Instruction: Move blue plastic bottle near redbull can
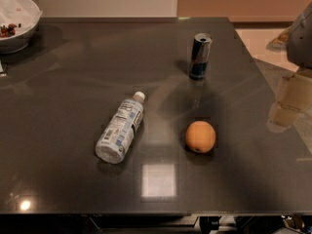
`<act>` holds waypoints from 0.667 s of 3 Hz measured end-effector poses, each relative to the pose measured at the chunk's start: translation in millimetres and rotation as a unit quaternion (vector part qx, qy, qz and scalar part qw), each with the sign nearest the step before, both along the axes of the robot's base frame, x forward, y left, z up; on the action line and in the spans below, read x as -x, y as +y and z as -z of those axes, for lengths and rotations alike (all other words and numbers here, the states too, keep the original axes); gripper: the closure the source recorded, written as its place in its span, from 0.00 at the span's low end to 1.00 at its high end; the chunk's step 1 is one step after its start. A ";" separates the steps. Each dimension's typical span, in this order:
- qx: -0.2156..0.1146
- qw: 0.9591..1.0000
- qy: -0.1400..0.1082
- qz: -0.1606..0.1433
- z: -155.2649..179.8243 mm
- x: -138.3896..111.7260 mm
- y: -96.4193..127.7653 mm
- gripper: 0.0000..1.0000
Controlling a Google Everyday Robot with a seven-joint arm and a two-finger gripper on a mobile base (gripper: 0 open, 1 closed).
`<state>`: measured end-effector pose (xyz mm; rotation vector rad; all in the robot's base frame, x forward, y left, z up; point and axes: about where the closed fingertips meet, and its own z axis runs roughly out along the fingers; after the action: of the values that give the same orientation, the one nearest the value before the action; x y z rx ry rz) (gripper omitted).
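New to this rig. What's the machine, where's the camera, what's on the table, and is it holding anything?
There is just one picture, from a single camera looking down across a dark table. Where the camera is mounted is not on record. The machine is a mobile robot with more than one arm. Its right pincer is the pale part at the right edge, over the table's right side, and it touches none of the objects. On the table, a blue plastic bottle lies on its side with its cap pointing toward the back. A redbull can stands upright farther back and to the right. An orange sits in front of the can. A white bowl is in the far left corner.
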<state>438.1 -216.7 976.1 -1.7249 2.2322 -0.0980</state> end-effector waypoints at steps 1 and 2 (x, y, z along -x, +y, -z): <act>0.000 1.000 0.000 0.000 0.0 0.0 0.0 0.00; -0.015 0.999 -0.002 -0.030 -5.3 -5.5 10.8 0.00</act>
<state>443.6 -205.9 981.4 -1.7727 2.1665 -0.0546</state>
